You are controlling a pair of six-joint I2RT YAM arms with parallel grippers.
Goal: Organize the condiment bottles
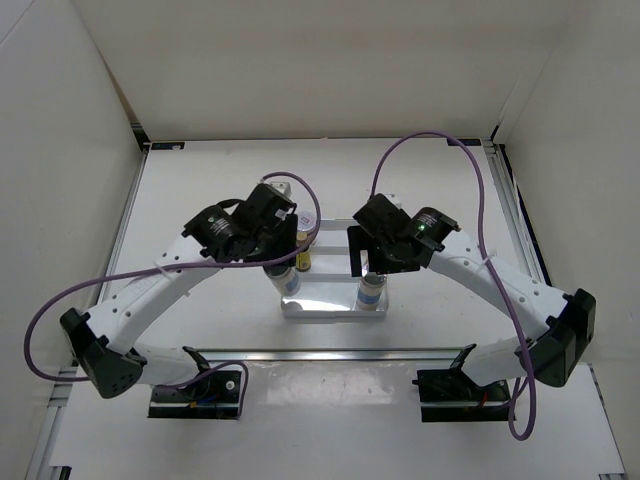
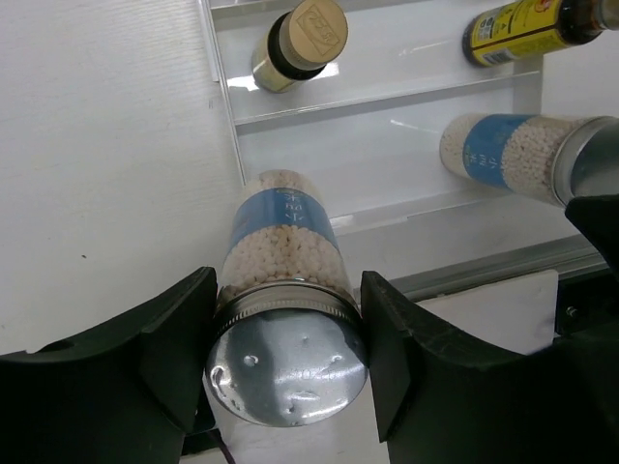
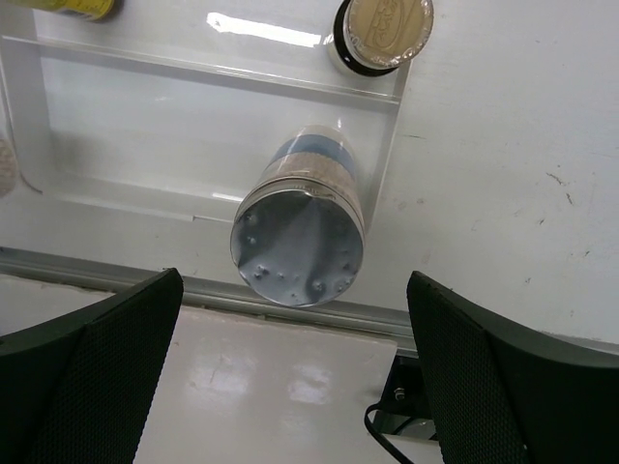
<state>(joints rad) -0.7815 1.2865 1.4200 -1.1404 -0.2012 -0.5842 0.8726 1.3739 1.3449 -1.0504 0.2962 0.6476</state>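
Observation:
A white-blue silver-topped bottle is held in the air over the near left corner of the white tray. My left gripper is shut on it, and both fingers press the sides of its silver lid. A second white-blue bottle stands at the tray's near right corner. My right gripper hangs open above it, fingers wide apart and touching nothing. A yellow tan-capped bottle and a yellow-labelled one stand in the tray's middle row.
The tray sits mid-table beyond a metal rail. Both arms lean in over it, and the right gripper is close to the left gripper. White walls enclose the table on three sides.

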